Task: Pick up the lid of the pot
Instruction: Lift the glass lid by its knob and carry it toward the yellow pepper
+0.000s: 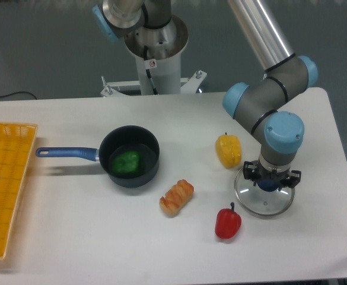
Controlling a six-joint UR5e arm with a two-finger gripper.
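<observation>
One-of-each count: from the fixed camera I see one pot lid point(261, 205), one pot point(129, 155), one yellow pepper point(228, 150), one red pepper point(227, 222), one bread roll point(177, 197), one basket point(4, 190) and one gripper point(270, 184).
Lid look: round, clear glass with a metal rim, lying flat on the white table point(72, 237).
Lid place: right part of the table, midway between front and back, directly under the gripper.
Claw: it points straight down over the lid's centre, its fingers low around the middle; I cannot tell whether they are closed on the knob or how wide they stand.
Close neighbours: the red pepper sits just left of the lid's front edge, and the yellow pepper is near its rear left; neither touches it.
Further off: the dark pot with its blue handle holds a green item point(127, 162); the roll lies between pot and red pepper.
Far left: the yellow basket, well apart from the lid.
</observation>
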